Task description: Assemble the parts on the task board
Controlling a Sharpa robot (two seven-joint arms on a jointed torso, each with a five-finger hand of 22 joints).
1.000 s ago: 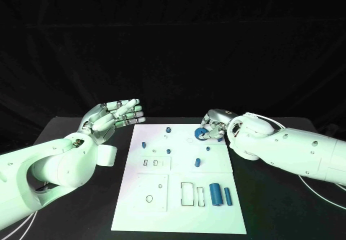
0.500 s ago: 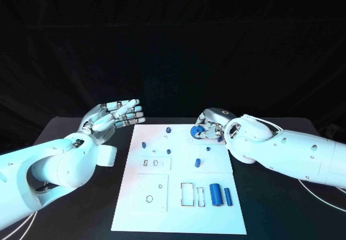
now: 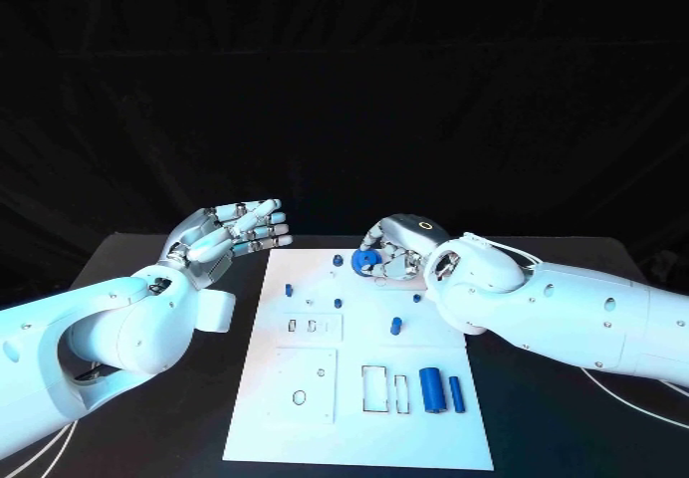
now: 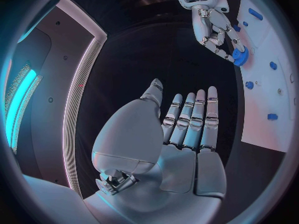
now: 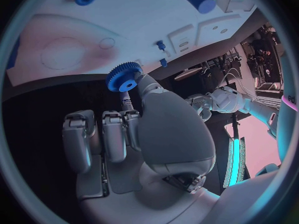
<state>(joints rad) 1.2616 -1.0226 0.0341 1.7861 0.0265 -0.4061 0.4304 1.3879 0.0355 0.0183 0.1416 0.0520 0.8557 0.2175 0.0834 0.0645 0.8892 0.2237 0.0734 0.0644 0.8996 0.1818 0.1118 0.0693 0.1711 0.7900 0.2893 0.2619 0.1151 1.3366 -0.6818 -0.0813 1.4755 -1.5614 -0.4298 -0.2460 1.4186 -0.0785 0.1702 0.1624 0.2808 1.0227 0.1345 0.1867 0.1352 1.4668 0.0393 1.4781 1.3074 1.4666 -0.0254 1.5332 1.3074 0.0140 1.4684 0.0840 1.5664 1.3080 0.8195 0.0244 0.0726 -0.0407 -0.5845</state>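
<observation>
Where the head view looks down, the right hand point(image 3: 398, 251) pinches a blue gear point(image 3: 364, 261) above the task board point(image 3: 359, 398)'s far end; the left hand point(image 3: 227, 234) hovers beside it, fingers straight, holding nothing. From the left wrist, those fingers point(image 4: 194, 117) lie nearly together; from the right wrist, the gear point(image 5: 123, 78) seems held at the fingertips.

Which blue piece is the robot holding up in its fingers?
The blue gear, round with teeth and a hole in the middle. The right hand pinches it; the other blue pieces stay on the white task board.

Dim room, black backdrop; cool light brightens the white task board point(image 3: 359, 398). Wrist views bend straight edges strongly.
</observation>
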